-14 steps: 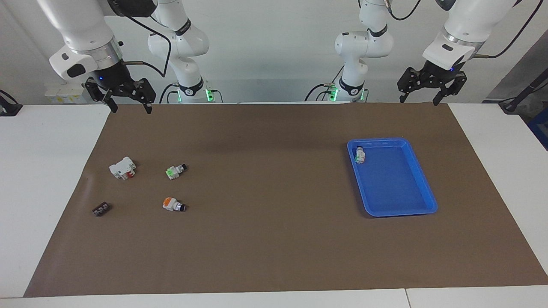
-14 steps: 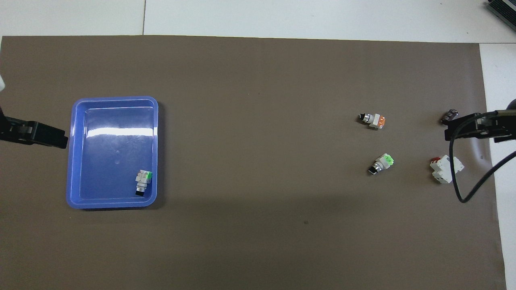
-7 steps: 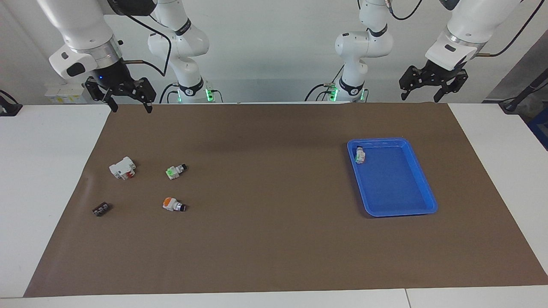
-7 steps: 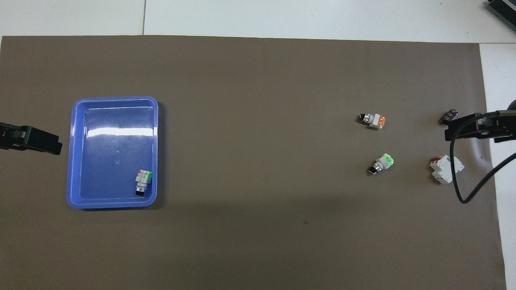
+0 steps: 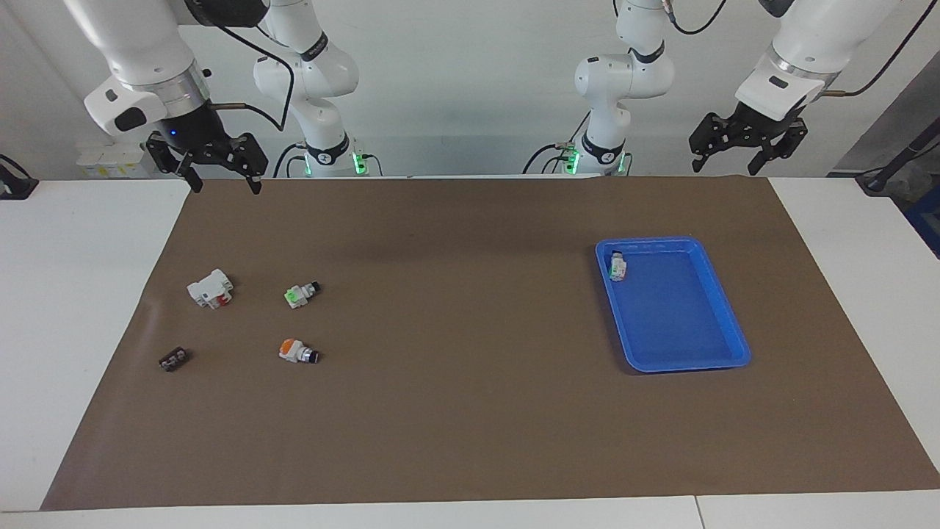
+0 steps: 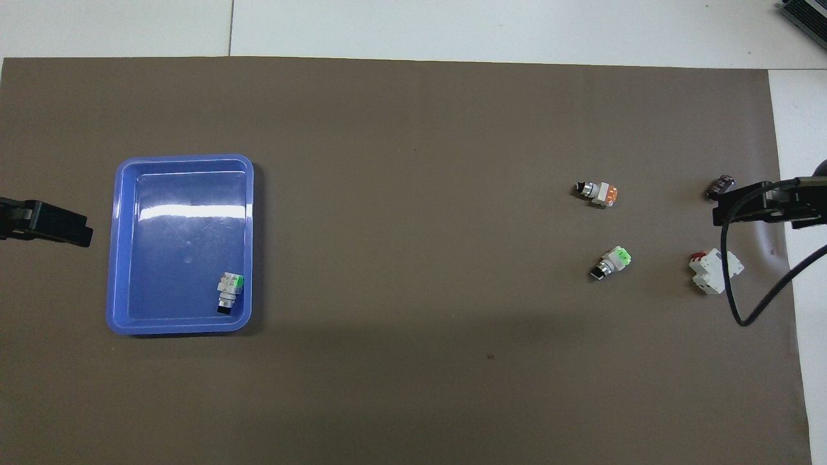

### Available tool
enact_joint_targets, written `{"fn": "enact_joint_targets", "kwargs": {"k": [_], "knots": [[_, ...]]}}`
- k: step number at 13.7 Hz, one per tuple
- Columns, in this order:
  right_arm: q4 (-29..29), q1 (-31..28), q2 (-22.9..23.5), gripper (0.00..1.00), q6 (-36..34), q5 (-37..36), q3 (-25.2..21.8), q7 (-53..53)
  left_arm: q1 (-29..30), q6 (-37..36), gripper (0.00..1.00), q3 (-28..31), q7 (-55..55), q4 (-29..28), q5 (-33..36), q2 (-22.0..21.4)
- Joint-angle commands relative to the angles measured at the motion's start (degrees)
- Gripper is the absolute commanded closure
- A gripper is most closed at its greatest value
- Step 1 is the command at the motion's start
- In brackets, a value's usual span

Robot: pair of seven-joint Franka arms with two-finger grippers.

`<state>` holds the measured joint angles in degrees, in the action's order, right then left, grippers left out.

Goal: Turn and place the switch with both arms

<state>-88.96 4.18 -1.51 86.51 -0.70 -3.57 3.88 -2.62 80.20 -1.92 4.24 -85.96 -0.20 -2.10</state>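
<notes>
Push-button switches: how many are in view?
3. Orange switch on the mat, green-faced switch nearer the robots, both toward the right arm's end; another green-faced one in the blue tray.

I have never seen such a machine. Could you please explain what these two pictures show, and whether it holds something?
These are two white robot arms at a table. One picture faces them; the other looks down from above their end. The left gripper and right gripper hang in the air, open and empty. On the brown mat, toward the right arm's end, lie the orange switch, a green switch, a white block and a small dark part. Toward the left arm's end sits a blue tray holding another green switch.
</notes>
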Motion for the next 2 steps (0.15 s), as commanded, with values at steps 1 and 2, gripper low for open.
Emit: {"fn": "enact_joint_targets", "kwargs": {"k": [1,2], "knots": [[-1.04,-0.40,-1.03,0.00,0.41,1.31,0.05,-1.51,0.42,-1.27,0.00,-0.28,-0.11,1.41,0.28,0.17],[-1.04,-0.40,-1.03,0.00,0.41,1.31,0.05,-1.42,0.51,-1.53,0.00,-0.19,-0.11,1.32,0.28,0.08]]}}
